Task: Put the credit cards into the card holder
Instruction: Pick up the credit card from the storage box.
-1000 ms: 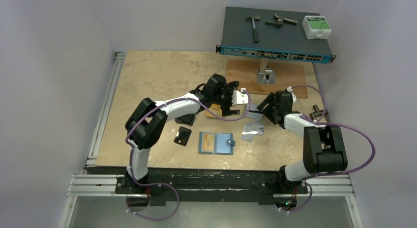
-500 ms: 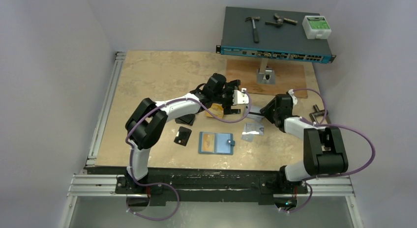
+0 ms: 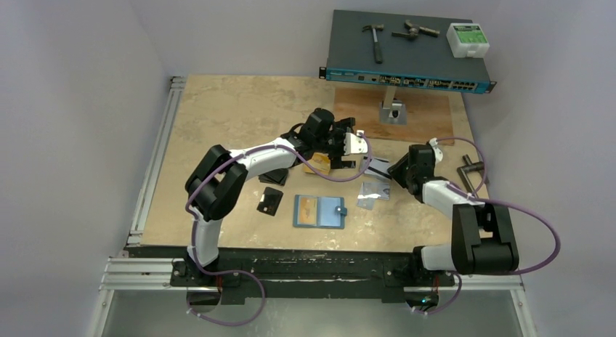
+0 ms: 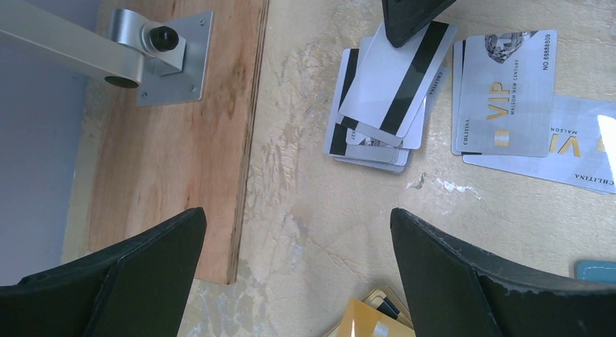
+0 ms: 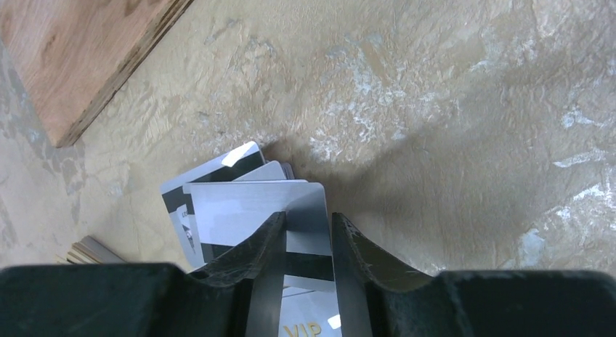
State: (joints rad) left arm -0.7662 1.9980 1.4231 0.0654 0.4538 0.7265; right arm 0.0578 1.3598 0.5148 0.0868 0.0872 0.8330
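Observation:
The teal card holder (image 3: 319,211) lies open near the front, with one gold card in its left pocket. Silver cards (image 4: 381,97) lie in a fanned stack, with VIP silver cards (image 4: 508,90) beside them. My right gripper (image 5: 309,221) is down on the top silver card (image 5: 247,202); its jaws stand a narrow gap apart, with the card's face showing between them. My left gripper (image 4: 298,279) is open and empty, above bare table beside the gold cards (image 4: 367,319). Black cards (image 3: 270,201) lie left of the holder.
A raised plywood board (image 4: 181,134) with a metal bracket (image 4: 163,57) lies behind the cards. A network switch (image 3: 407,54) carrying a hammer and tools sits at the back. More silver cards (image 3: 373,192) lie right of the holder.
My right gripper has moved a little toward the front, still low at the silver stack. The left arm has not moved.

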